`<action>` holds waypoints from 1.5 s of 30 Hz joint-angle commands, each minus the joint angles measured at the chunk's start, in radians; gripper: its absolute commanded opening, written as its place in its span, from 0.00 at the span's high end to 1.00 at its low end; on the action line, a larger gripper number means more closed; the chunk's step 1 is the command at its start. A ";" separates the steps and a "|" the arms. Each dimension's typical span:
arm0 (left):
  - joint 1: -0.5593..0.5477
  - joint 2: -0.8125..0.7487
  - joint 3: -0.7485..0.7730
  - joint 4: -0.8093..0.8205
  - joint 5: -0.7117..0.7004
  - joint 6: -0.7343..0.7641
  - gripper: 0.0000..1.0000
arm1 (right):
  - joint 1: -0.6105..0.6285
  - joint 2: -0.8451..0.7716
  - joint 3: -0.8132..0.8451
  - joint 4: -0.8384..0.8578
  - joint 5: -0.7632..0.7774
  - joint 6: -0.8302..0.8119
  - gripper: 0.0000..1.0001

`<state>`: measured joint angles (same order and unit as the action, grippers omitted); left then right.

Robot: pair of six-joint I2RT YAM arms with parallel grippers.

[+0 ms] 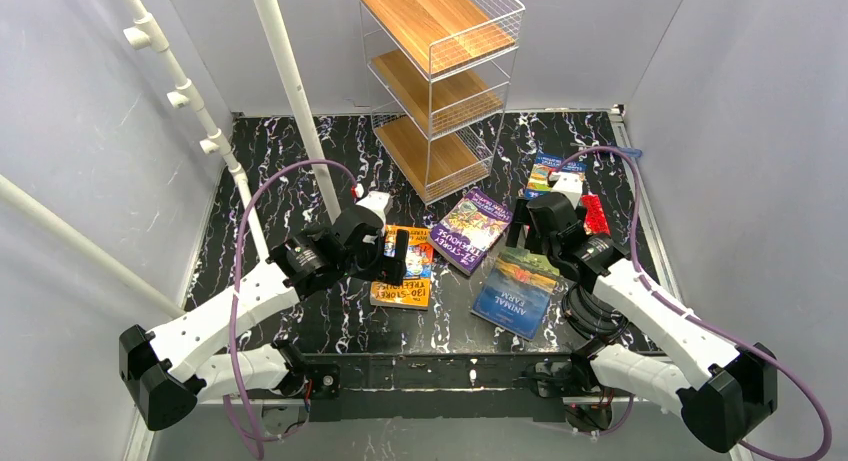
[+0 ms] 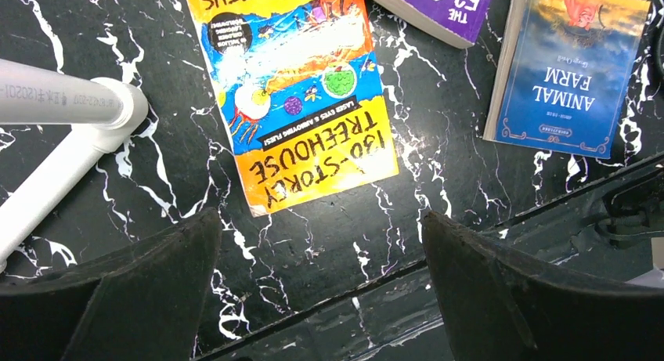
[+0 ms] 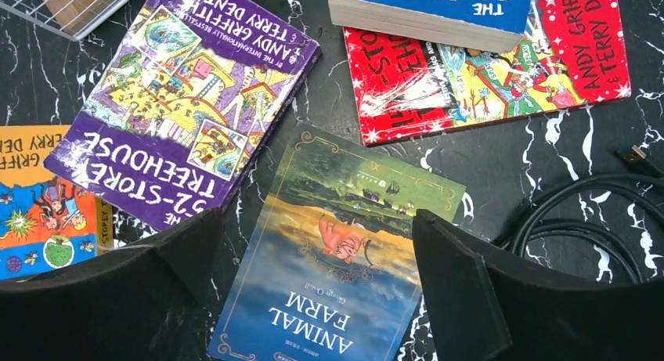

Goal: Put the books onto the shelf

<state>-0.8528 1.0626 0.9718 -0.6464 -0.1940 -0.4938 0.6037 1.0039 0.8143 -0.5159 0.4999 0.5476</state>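
Several books lie flat on the black marbled table. The orange-yellow one (image 1: 403, 271) (image 2: 297, 87) is just ahead of my open left gripper (image 1: 390, 253) (image 2: 319, 218), which holds nothing. The blue Animal Farm (image 1: 514, 289) (image 3: 337, 251) lies under my right gripper (image 1: 525, 236) (image 3: 315, 217), whose jaws stand open above its cover without touching it. A purple book (image 1: 471, 229) (image 3: 180, 102) lies between the arms. A blue book (image 1: 553, 171) (image 3: 431, 5) rests partly on a red one (image 1: 596, 213) (image 3: 485, 71) at the right. The shelf (image 1: 440, 71) stands at the back centre with bare wooden boards.
Two white poles (image 1: 290, 81) (image 1: 190, 101) rise at the left, and one pole joint (image 2: 63, 102) is close to my left gripper. A black cable (image 3: 579, 212) loops on the table right of Animal Farm. Grey walls close in the table on three sides.
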 commanded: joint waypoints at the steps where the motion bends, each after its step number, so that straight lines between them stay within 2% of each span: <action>1: -0.002 -0.024 0.001 0.023 -0.011 0.001 0.02 | 0.001 -0.021 -0.010 0.035 0.026 0.020 0.01; 10: -0.003 -0.055 0.003 0.034 0.036 0.048 0.02 | 0.001 -0.031 -0.019 0.051 0.017 0.028 0.01; 15: -0.011 -0.049 0.007 0.141 0.142 0.114 0.02 | 0.001 -0.056 -0.020 0.038 0.024 0.032 0.01; 21: -0.038 0.075 0.183 0.258 0.148 0.246 0.02 | 0.001 -0.111 -0.016 0.048 0.037 0.034 0.01; 27: -0.036 0.154 0.307 0.457 0.139 0.406 0.04 | 0.000 -0.143 0.004 0.030 0.059 0.027 0.01; 31: -0.007 0.276 0.452 0.472 0.105 0.488 0.05 | 0.001 -0.169 0.002 0.024 0.058 0.035 0.01; 33: 0.035 0.325 0.503 0.475 0.159 0.488 0.10 | 0.002 -0.181 0.002 0.022 0.052 0.039 0.01; 37: 0.147 0.371 0.508 0.563 0.282 0.445 0.12 | 0.001 -0.202 -0.006 0.017 0.044 0.049 0.01; 45: 0.168 0.453 0.557 0.598 0.273 0.487 0.10 | 0.002 -0.192 -0.001 0.018 0.010 0.058 0.01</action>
<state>-0.6807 1.5036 1.4750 -0.1032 0.0460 -0.0360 0.6037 0.8070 0.8001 -0.5064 0.5182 0.5919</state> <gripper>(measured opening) 0.897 0.985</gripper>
